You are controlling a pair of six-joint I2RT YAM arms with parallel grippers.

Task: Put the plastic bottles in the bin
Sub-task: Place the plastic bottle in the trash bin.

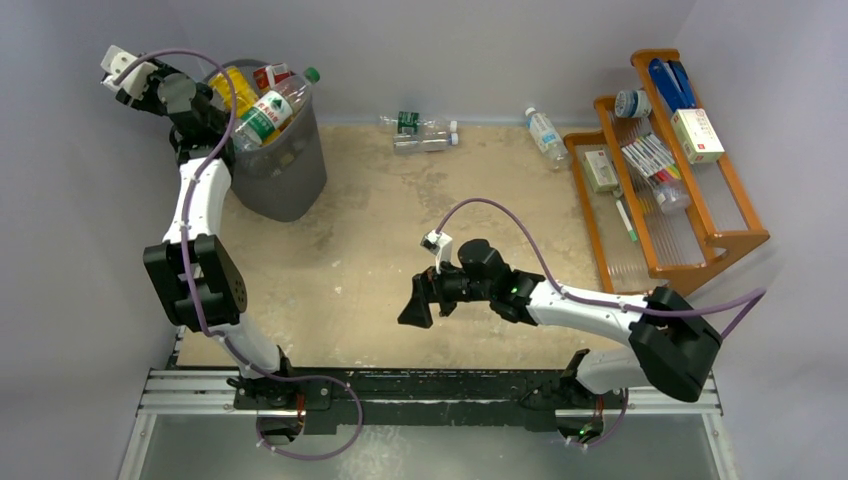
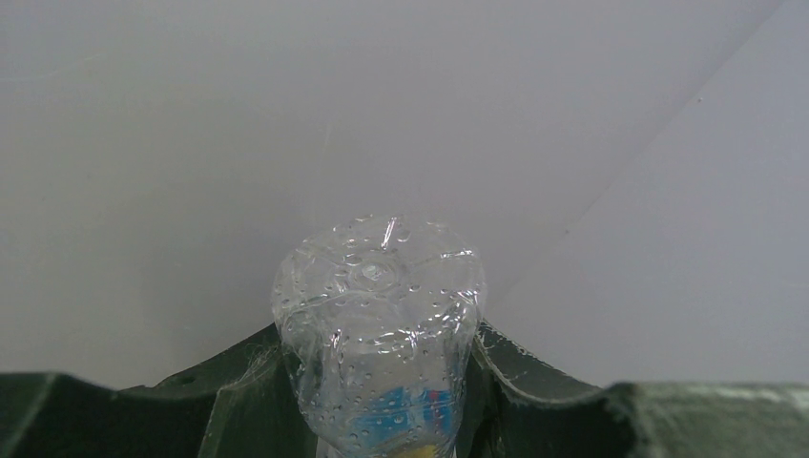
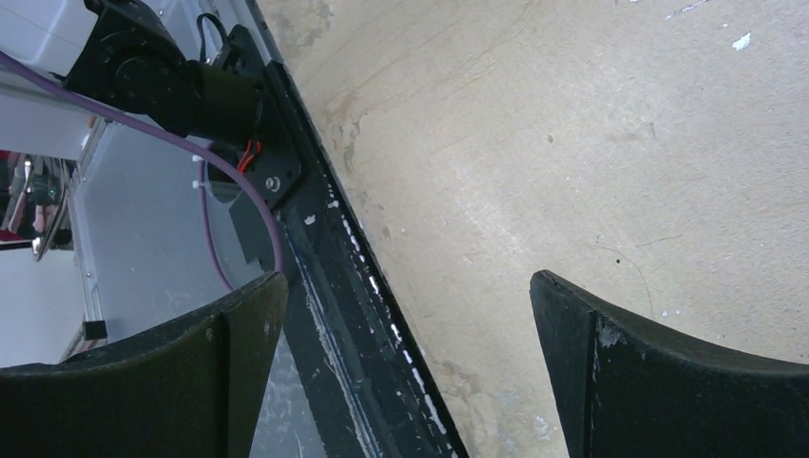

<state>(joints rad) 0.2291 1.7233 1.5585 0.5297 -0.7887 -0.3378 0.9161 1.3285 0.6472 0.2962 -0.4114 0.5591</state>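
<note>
The white-and-black left arm (image 1: 200, 205) and the white-and-black right arm (image 1: 580, 303) are smooth white tubes joined by chunky black blocks (image 1: 195, 280). A thin purple cable (image 1: 500, 205) loops along each one. The black right gripper (image 3: 408, 286) has two wide, curved, dark fingers (image 3: 668, 382) with scuffed pale edges.

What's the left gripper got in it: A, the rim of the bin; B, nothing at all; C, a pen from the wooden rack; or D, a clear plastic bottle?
D: in the left wrist view the left gripper is closed on a clear bottle with a blue label.
</note>
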